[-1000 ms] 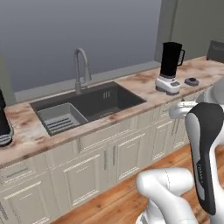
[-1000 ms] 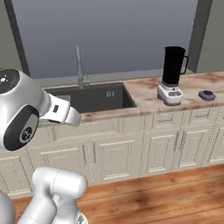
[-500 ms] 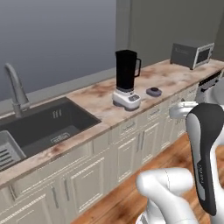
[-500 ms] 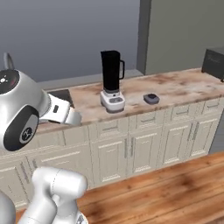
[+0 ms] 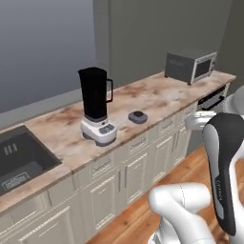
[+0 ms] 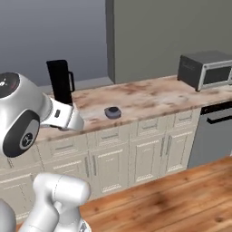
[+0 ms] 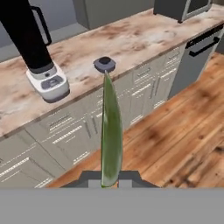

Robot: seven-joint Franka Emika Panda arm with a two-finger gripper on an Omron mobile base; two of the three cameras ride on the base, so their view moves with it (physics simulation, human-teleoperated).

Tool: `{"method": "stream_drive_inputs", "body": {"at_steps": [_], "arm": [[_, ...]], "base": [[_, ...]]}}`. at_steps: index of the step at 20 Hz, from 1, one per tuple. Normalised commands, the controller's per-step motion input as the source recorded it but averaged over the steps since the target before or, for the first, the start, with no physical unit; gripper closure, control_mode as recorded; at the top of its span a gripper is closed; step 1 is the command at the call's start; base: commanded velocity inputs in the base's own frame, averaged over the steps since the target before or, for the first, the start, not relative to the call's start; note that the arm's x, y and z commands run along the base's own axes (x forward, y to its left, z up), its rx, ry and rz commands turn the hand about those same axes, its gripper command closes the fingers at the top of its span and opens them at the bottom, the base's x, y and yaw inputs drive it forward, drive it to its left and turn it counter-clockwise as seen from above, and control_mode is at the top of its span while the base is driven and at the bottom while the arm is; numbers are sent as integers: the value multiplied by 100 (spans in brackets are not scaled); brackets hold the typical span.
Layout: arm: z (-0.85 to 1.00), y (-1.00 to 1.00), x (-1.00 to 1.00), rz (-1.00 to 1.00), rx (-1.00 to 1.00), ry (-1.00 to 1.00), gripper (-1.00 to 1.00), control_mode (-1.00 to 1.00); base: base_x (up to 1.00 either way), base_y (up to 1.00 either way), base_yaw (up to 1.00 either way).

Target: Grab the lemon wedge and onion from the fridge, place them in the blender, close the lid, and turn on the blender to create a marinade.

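Gripper [image 7: 107,183] is clamped on a thin green sliver, the lemon wedge [image 7: 111,131], seen edge-on in the hand view; jaws nearly closed around its lower end. The wedge sticks up along the gripper's line of sight, and in that view its tip overlaps the lid [image 7: 104,64].

Landmark: blender [image 5: 97,106] on the marble counter [image 5: 157,97].
- Blender: black jug upright on its white base, handle on the side facing the lid, jug top uncovered. Button panel faces the cabinet front.
- Lid [image 5: 137,116] lies flat on the counter just right of the blender base, apart from it, near the counter's front edge. In the right base view the lid [image 6: 113,112] is right of the jug [image 6: 60,82], and the arm's white link covers the blender base.
- Microwave [image 5: 190,66] sits well right of the blender, at the far end of the counter, against the wall.
- Sink [image 5: 20,159] is left of the blender, set into the same counter.
- Dishwasher [image 6: 214,132] front with dark handle sits below the counter's right end, under the microwave.
- White cabinets [image 6: 129,155] run under the blender and lid; wood floor [image 6: 181,196] in front.

Gripper hangs out over the floor, in front of the cabinets, well short of the blender. Nothing on the counter between lid and microwave. Can't tell if anything is inside the jug; it's opaque black.
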Motion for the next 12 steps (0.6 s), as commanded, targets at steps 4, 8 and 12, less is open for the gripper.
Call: {"method": "stream_drive_inputs", "body": {"at_steps": [4,8,12], "arm": [[0,0,0,0,0,0,100,100],[0,0,0,0,0,0,100,100],[0,0,0,0,0,0,100,100]], "base": [[90,-75,47],[69,-52,70],[63,-37,69]]}}
